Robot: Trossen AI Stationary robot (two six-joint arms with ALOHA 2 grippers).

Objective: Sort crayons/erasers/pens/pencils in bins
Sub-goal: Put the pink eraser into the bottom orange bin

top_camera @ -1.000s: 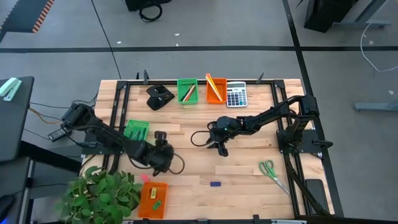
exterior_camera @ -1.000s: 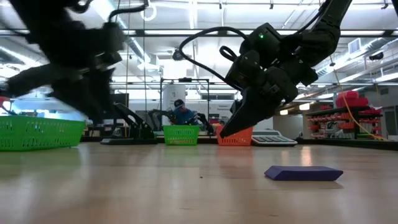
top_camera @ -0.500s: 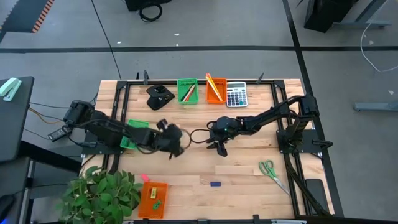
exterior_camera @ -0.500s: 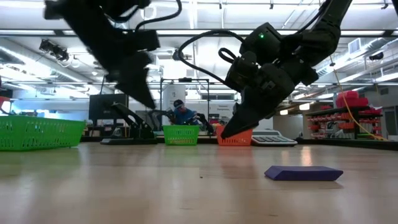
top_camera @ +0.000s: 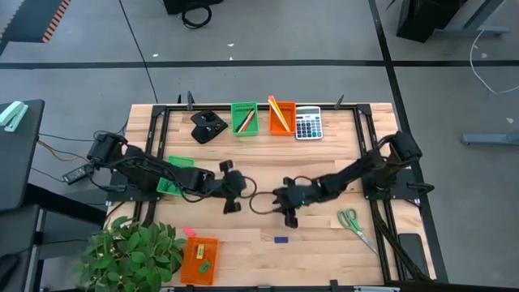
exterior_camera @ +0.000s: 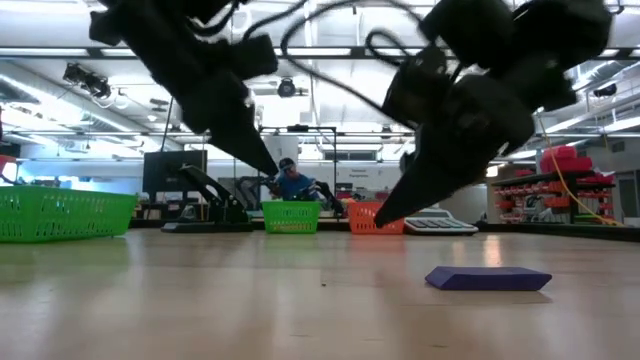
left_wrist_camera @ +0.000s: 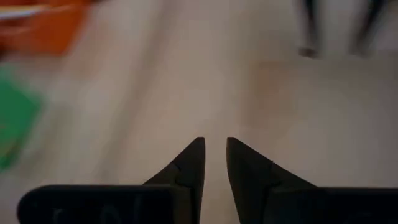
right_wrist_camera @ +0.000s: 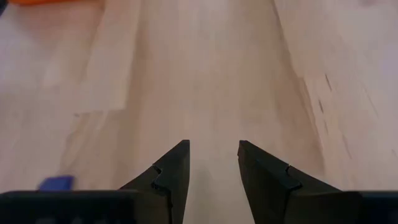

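Note:
A blue eraser (top_camera: 280, 240) lies flat on the wooden table near the front edge; it also shows in the low view (exterior_camera: 488, 278) and the right wrist view (right_wrist_camera: 57, 183). A pink eraser (top_camera: 188, 232) lies beside the near orange bin (top_camera: 199, 259), which holds erasers. My right gripper (top_camera: 290, 214) is open and empty above the table, a little to the far side of the blue eraser. My left gripper (top_camera: 231, 196) hangs at mid-table, empty, its fingers a narrow gap apart (left_wrist_camera: 215, 163). Far bins, green (top_camera: 244, 118) and orange (top_camera: 281, 117), hold long sticks.
A green bin (top_camera: 177, 172) stands at the left. A grey calculator (top_camera: 308, 124) and a black device (top_camera: 207, 127) stand at the far edge. Green-handled scissors (top_camera: 354, 223) lie at the right front. A potted plant (top_camera: 130, 251) overhangs the near left corner.
My left gripper has swung up from beside the left green bin toward the table's far and right side, to mid-table. My right gripper has gone toward the near edge, closer to the blue eraser. The eraser has stayed where it was.

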